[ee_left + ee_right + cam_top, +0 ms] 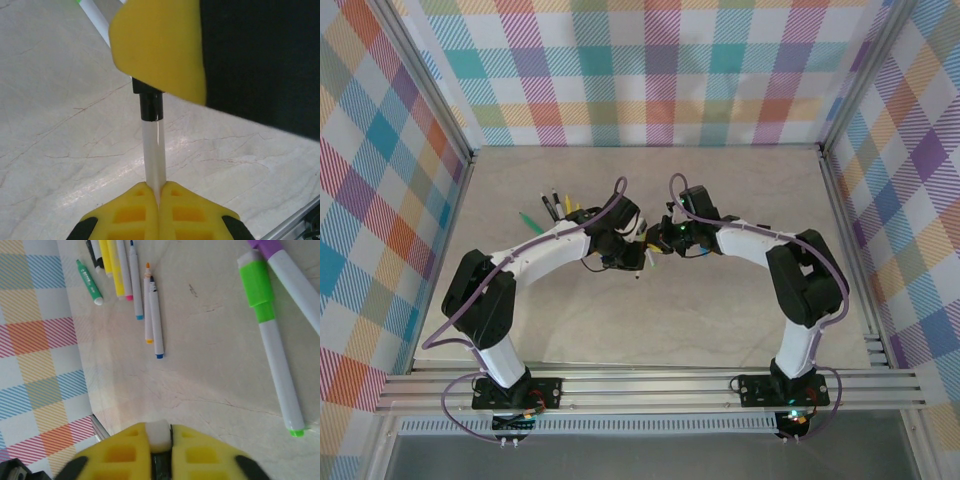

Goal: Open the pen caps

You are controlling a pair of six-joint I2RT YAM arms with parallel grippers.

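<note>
- Nearest the left wrist camera, the left gripper (159, 196) is clenched on the clear barrel of a pen (154, 150), which is held in the air above the surface (60, 125).
- Its black cap (151, 106) runs up under a finger (160, 50) of the right gripper (159, 432). This gripper is closed too, and I judge that it grasps the cap end.
- The two arms meet over the middle of the surface, so the pen sits between them with the cap on.
- Risk: the barrel is smooth and gripped close to its end. A pull may slide it out of the left gripper instead of freeing the cap.
- Risk: if the pull is not along the pen, the thin barrel may bend or the cap may jam.
- Risk: if the cap frees suddenly, the grippers may jerk apart and drop the pen or the cap.
- Held: one pen, one cap.
- Lying in a group on the left arm's side:
  - one green pen (89, 282)
  - two pens with black on them
  - yellow pens (115, 270), one or two; I cannot separate them
  - four white pens (156, 320), with pink, light blue, orange and blue ends
- Lying apart from that group, closer to the grippers:
  - one pen with a green cap (257, 290) on
  - one pen with a purple cap (272, 250) on, cut by the frame edge
</note>
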